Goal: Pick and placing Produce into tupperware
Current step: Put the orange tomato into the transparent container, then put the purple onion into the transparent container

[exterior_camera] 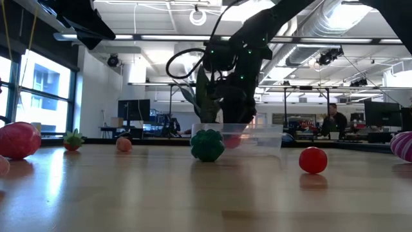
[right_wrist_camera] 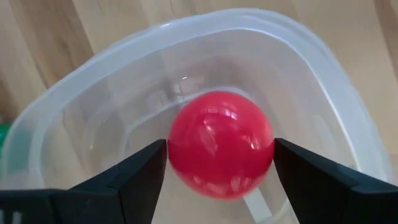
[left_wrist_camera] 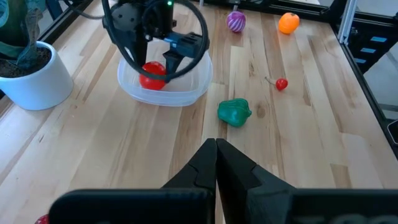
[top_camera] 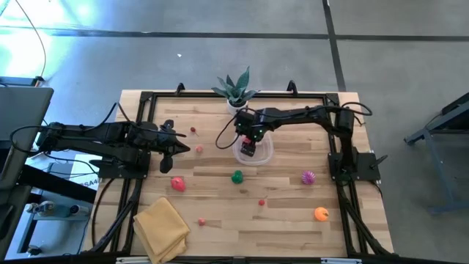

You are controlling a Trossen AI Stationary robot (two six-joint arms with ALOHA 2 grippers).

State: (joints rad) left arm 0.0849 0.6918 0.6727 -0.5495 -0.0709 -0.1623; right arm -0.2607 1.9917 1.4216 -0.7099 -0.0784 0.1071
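My right gripper (top_camera: 248, 149) reaches down into the clear tupperware (top_camera: 267, 154) in the middle of the table, shut on a round red fruit (right_wrist_camera: 221, 146). In the low view that fruit (exterior_camera: 232, 140) sits low inside the tupperware (exterior_camera: 267, 138). My left gripper (top_camera: 176, 150) hovers shut over the table's left part, holding nothing. The other produce lies loose on the wood: a green piece (top_camera: 237, 177), a pink-red one (top_camera: 178, 183), a spiky purple one (top_camera: 308, 177), an orange one (top_camera: 321, 213) and several small red ones. My right gripper (right_wrist_camera: 221, 149) pinches the round red fruit between its two fingertips (right_wrist_camera: 155, 158), one on each side at its widest part (right_wrist_camera: 177, 146). The fingers come from above, pointing down into the tupperware. Whether the fruit rests on the container floor, I cannot tell.
A potted plant in a white pot (top_camera: 236, 92) stands just beyond the tupperware, near the far edge. A folded yellow cloth (top_camera: 161, 227) lies at the near left corner. A black frame (top_camera: 146, 99) runs around the table. Bare wood shows between the scattered pieces.
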